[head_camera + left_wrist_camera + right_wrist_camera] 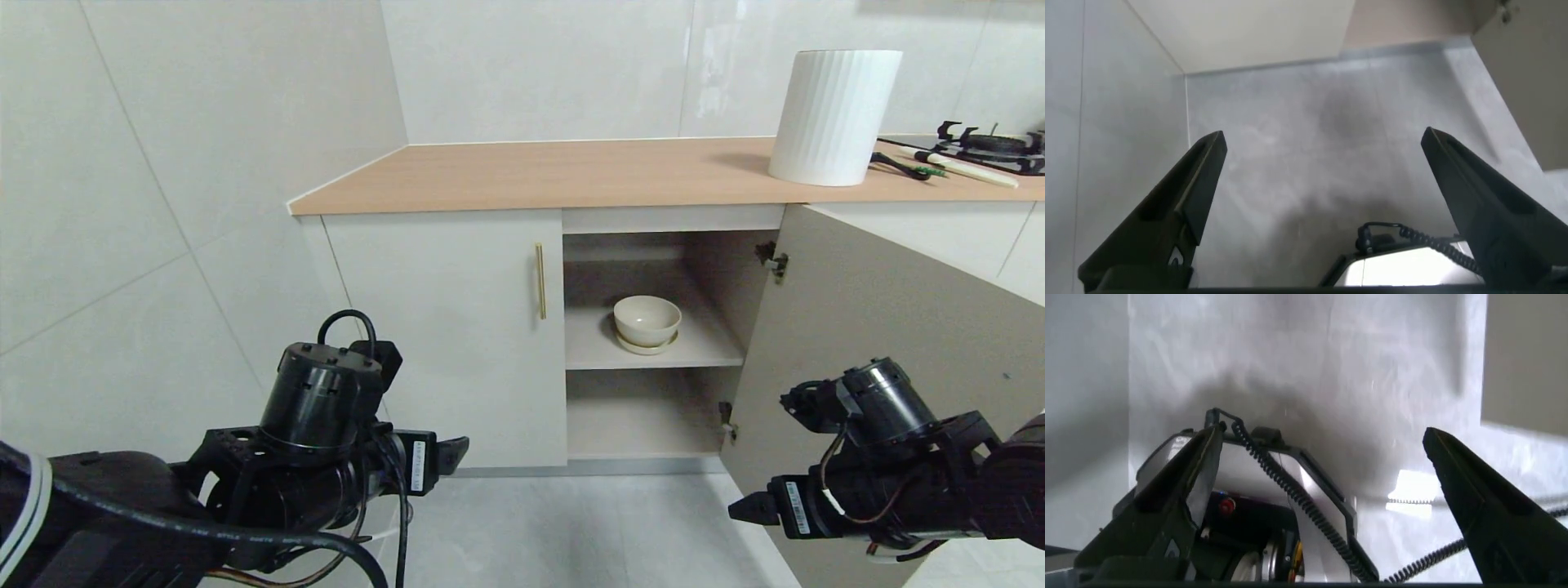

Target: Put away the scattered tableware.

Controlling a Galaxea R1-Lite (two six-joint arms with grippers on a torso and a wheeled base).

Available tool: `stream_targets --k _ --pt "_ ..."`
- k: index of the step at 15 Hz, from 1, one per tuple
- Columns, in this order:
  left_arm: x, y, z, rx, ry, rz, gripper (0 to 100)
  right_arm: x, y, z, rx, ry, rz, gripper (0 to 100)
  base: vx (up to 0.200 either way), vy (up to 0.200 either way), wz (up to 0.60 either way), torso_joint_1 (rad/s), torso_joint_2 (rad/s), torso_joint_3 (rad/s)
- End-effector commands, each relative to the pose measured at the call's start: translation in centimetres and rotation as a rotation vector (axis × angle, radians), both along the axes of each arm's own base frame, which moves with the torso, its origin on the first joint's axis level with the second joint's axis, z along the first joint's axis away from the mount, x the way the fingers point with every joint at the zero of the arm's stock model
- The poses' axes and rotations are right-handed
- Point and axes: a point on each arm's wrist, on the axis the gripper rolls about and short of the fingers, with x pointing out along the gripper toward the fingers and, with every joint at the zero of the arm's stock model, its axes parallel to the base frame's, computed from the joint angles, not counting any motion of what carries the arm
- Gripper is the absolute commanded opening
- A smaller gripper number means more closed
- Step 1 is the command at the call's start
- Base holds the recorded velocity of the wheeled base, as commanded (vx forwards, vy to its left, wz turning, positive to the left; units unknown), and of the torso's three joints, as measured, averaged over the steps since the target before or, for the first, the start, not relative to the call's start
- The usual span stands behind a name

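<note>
A cream bowl (647,320) sits on what may be a saucer (645,349) on the open cabinet's upper shelf (710,349), at frame centre. The left gripper (1323,139) and right gripper (1323,434) are both spread and empty.

Matte black left arm (245,490) and right arm (914,482): cylindrical motor caps (320,396), white labels (418,465), tapered wedge fingers (1192,204), looped cables (347,314), 1 coiled cord (1290,490).
</note>
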Motion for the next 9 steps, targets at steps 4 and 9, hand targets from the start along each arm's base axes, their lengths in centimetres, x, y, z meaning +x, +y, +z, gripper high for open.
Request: stream_targets --k 4,9 --pt "0.04 -0.03 -0.04 0.000 0.001 0.000 100 0.18 0.09 -0.54 -0.008 0.019 -0.001 100 -0.200 0.000 0.00 0.000 0.00 0.004" --pt "0.04 -0.03 -0.04 0.002 0.000 0.000 100 0.21 0.10 -0.83 -0.013 0.029 -0.001 100 -0.120 0.000 0.00 0.000 0.00 0.003"
